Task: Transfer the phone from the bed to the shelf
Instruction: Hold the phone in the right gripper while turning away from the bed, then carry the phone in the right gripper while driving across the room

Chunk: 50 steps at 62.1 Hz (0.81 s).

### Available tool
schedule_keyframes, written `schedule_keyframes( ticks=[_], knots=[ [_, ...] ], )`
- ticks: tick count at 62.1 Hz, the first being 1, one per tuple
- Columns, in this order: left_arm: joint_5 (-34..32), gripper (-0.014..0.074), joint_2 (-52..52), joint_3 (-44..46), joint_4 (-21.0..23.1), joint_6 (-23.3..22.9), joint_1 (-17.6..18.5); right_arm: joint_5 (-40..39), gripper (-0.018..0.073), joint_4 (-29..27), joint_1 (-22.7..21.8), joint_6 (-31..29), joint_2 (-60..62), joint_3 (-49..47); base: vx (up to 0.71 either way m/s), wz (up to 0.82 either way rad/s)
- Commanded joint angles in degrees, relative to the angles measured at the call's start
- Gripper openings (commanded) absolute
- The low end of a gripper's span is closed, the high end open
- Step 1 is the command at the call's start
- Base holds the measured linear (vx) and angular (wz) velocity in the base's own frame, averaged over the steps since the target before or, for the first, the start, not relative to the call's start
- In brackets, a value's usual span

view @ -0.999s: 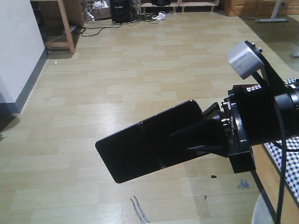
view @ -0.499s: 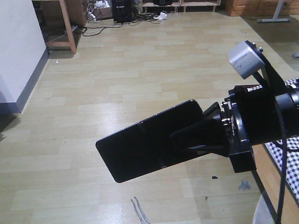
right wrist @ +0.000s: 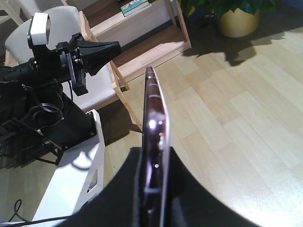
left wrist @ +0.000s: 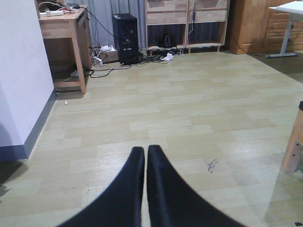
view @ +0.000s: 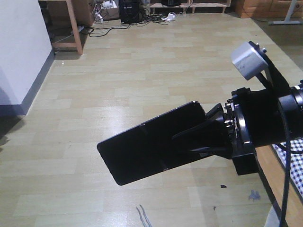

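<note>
The phone (view: pixel 142 151), black and glossy, is held out over the plank floor with my right gripper (view: pixel 182 142) shut on its near end. In the right wrist view the phone (right wrist: pixel 154 104) shows edge-on, pinkish rim up, clamped between the jaws of the right gripper (right wrist: pixel 154 153). My left gripper (left wrist: pixel 145 150) is shut with nothing in it; it also shows as the left gripper (right wrist: pixel 116 47) in the right wrist view. A strip of the bed (view: pixel 297 163) with checked cloth shows at the right edge. The pale wooden shelf (right wrist: pixel 156 38) with books stands beyond the left arm.
A white wall corner (view: pixel 19 52) stands at the left. A wooden desk (left wrist: pixel 66 28), a black computer tower (left wrist: pixel 125 38), cables and a low wooden unit (left wrist: pixel 184 19) line the far wall. A potted plant (right wrist: pixel 239 19) stands on the floor near the shelf.
The background has slid rightward and slightly down in the front view, so the base has moved. Phone and right gripper keep the same pose relative to the camera.
</note>
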<state>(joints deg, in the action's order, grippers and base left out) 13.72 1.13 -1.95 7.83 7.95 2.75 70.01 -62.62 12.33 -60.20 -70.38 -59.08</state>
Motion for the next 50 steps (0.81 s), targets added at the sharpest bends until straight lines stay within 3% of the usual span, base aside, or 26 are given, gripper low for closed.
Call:
schedule_keyframes(
  ticks=[1, 50],
  knots=[
    [-4.22, 0.0001, 0.27, -0.16, 0.49, -0.22, 0.23, 3.96, -0.0001, -5.43, -0.13, -0.41, 1.45, -1.51, 0.09, 0.08],
    [-4.22, 0.0001, 0.27, -0.16, 0.49, -0.22, 0.23, 3.96, -0.0001, -5.43, -0.13, -0.41, 1.45, -1.51, 0.16, 0.06]
  ],
)
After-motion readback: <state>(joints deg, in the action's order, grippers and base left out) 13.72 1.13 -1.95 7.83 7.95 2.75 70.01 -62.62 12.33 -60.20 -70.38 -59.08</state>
